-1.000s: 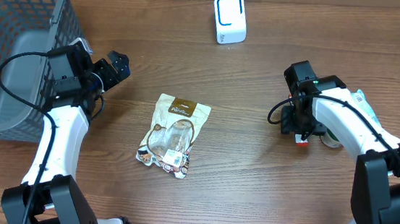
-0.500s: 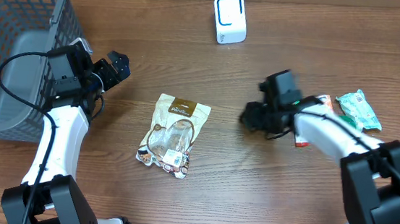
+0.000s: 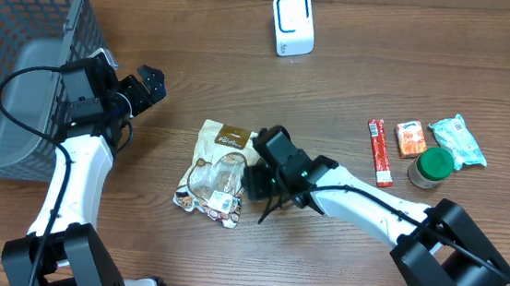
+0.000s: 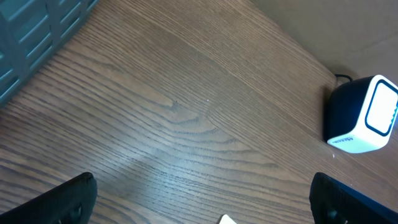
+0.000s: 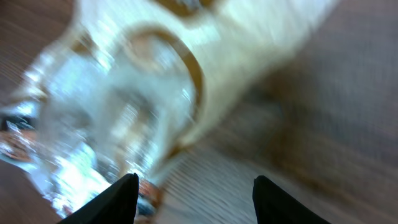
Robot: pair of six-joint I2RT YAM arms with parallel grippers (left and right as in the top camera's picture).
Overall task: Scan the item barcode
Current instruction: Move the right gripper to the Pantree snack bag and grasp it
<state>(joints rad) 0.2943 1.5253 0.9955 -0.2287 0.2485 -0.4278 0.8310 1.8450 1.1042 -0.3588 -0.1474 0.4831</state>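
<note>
Well, the one container in your view is the grey basket (image 3: 10, 38) at the far left corner of the counter (image 3: 362, 78). It has lattice plastic walls and a smooth grey floor. Whether anything lies under its near wall, you cannot tell.

Your task item, the snack pouch (image 3: 220, 170), lies flat on the wood-grain counter near the middle, toward the left. It is a soft, crinkled bag with a cream and brown header, and its glossy clear window shows brownish pieces inside. A small white label sits near its lower end.

Your right fingers (image 5: 124, 193) are parted with bare wood between them. They sit just at the pouch's right edge and grasp nothing; the wrist view is blurred. Your left fingers (image 4: 65, 199) are spread wide and released, close to the basket and well apart from the pouch.

The scanner (image 3: 293, 23) is a rounded white box with a blue-rimmed face, standing at the far edge.

To the right lie a thin red stick packet (image 3: 380, 152), a small orange packet (image 3: 410, 138), a pale green crimped wrapper (image 3: 459, 140) and a jar with a round green lid (image 3: 433, 166).
</note>
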